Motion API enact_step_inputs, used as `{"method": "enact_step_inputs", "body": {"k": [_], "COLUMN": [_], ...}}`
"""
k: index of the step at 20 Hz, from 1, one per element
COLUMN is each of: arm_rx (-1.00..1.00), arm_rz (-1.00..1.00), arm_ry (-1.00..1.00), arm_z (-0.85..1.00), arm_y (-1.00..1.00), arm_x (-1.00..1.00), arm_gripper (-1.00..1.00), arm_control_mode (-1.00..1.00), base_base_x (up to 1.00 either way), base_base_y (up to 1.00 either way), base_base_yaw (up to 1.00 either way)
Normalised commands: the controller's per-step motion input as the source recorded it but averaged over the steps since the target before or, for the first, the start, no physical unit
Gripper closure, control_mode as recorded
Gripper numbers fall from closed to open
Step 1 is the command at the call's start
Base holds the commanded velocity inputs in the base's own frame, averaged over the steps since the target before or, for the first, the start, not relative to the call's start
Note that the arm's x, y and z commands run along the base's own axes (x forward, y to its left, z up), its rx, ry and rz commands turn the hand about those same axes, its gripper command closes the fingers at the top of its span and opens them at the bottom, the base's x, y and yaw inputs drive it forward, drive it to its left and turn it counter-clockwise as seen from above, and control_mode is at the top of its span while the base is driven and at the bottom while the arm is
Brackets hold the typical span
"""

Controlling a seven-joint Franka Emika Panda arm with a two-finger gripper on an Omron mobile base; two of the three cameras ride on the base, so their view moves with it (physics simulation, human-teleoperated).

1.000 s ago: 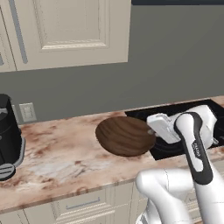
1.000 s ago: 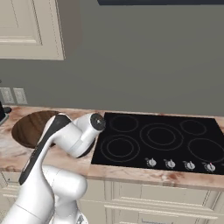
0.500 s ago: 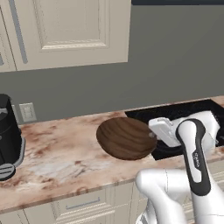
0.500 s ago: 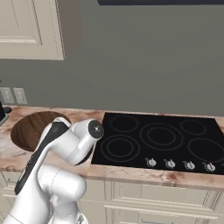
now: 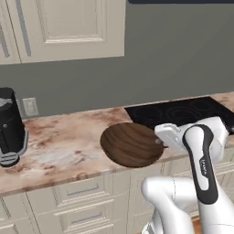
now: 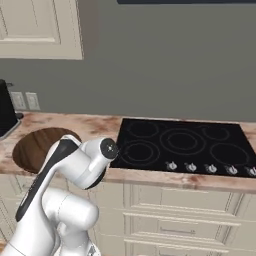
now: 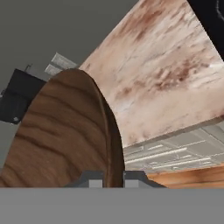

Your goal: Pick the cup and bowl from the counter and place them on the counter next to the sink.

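Gripping the dark wood-grain bowl (rim between fingers), claw nearly closed.

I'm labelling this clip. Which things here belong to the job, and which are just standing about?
Part of the job:
- bowl, its rim clamped in the gripper
- counter

Just standing about:
- black cooktop
- black appliance at the counter's left end
- wall outlets
- cabinet drawers
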Motion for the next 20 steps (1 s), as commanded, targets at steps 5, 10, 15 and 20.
{"method": "enact_step_inputs", "body": {"k": [5, 10, 15, 20], "arm_rx": [0.0, 0.0, 0.0, 0.0], "arm_rz": [0.0, 0.0, 0.0, 0.0], "arm_ry": [0.0, 0.0, 0.0, 0.0], "arm_z": [0.0, 0.0, 0.0, 0.0], "arm_y": [0.0, 0.0, 0.0, 0.0], "arm_x": [0.0, 0.0, 0.0, 0.0], "arm_gripper": [1.0, 1.0, 1.0, 1.0], "arm_control_mode": [1.0, 1.0, 1.0, 1.0], "base_base_x": [-0.24, 0.0, 0.0, 0.0], "base_base_y": [0.0, 0.07, 0.0, 0.08], "base_base_yaw": [0.02, 0.66, 0.99, 1.0]}}
